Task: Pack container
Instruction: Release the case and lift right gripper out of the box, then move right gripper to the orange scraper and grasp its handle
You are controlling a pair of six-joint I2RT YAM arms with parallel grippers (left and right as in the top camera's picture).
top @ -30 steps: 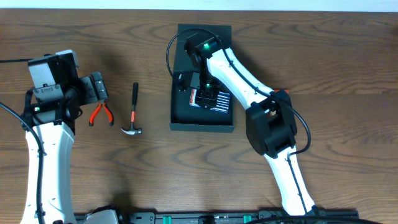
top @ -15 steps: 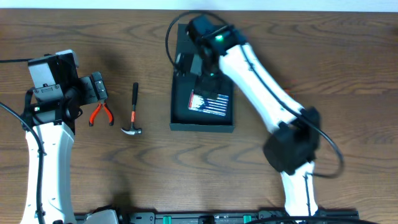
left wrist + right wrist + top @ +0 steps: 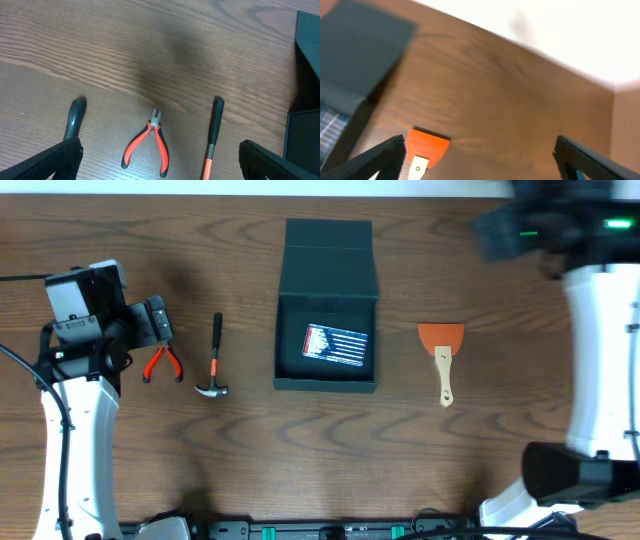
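No word, brand or number can be read anywhere. The flat item [image 3: 336, 346] lying inside the container [image 3: 328, 255] shows pale stripes and a red patch at its left end, too small to make out as lettering.

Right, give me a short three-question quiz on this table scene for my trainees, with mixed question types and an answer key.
1. True or false: the orange scraper lies outside the container, on its right.
2. What sits inside the container? A) a flat item with a flag-like print B) a screwdriver C) nothing
3. Fill in: the tool lying directly left of the hammer is a pair of ____.
Key: 1 true; 2 A; 3 pliers.
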